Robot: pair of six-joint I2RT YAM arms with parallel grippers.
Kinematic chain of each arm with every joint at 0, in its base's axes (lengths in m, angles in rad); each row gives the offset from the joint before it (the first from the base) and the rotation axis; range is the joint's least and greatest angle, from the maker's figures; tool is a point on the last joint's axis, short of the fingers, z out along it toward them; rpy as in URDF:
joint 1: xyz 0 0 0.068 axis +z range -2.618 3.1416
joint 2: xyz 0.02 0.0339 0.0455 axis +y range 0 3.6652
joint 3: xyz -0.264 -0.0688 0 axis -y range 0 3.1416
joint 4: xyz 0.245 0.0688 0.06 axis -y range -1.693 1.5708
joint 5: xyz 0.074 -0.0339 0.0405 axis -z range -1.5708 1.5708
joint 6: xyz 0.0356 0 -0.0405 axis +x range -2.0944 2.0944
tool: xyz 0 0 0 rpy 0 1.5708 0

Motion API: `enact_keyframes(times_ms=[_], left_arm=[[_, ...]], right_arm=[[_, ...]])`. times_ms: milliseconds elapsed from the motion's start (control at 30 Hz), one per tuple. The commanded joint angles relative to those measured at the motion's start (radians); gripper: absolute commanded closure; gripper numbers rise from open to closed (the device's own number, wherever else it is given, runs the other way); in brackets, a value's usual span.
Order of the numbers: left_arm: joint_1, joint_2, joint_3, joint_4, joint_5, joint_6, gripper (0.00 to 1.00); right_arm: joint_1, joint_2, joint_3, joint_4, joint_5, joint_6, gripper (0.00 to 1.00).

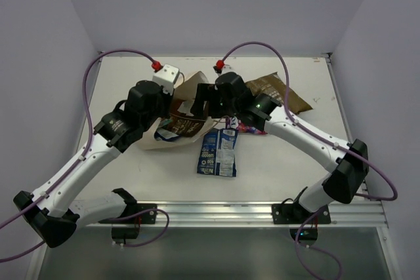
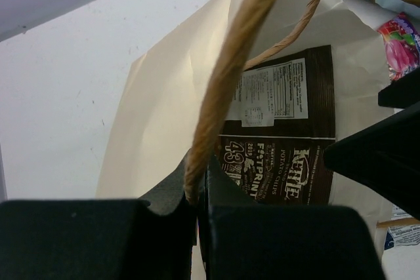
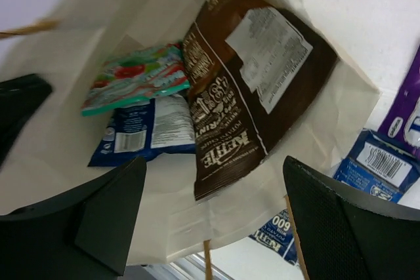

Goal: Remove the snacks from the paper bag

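The cream paper bag point(image 1: 152, 141) stands upright mid-table, its mouth held open. My left gripper point(image 1: 164, 115) is shut on the bag's string handle point(image 2: 230, 63), pinched between the jaws point(image 2: 200, 201). My right gripper point(image 1: 202, 104) is open and empty at the bag's mouth point(image 3: 215, 162). Inside the bag point(image 3: 216, 214) lie a brown packet point(image 3: 256, 90), a teal packet point(image 3: 134, 77) and a blue-and-white packet point(image 3: 147, 129). On the table outside lie a blue-and-white packet point(image 1: 218, 152), a brown packet point(image 1: 275, 93) and a magenta-purple packet point(image 1: 248, 127), partly under the right arm.
The table is walled at the back and both sides. A metal rail point(image 1: 216, 211) runs along the near edge between the arm bases. Purple cables loop over both arms.
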Motion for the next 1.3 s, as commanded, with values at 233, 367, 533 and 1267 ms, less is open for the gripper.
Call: enact_keyframes(times_ms=[233, 367, 533, 1267], left_arm=[[-0.004, 0.015, 0.003, 0.024, -0.004, -0.053, 1.00], [-0.006, 0.023, 0.006, 0.026, 0.010, -0.067, 1.00], [-0.007, 0.024, 0.011, 0.030, 0.031, -0.085, 1.00], [-0.020, 0.034, 0.016, 0.045, 0.074, -0.134, 1.00]], right_arm=[[0.007, 0.028, -0.127, 0.058, 0.102, 0.133, 0.12], [0.007, 0.063, -0.121, 0.073, 0.106, 0.158, 0.12], [0.007, 0.104, -0.109, 0.101, 0.108, 0.181, 0.12], [0.004, 0.216, -0.139, 0.236, 0.140, 0.348, 0.42]])
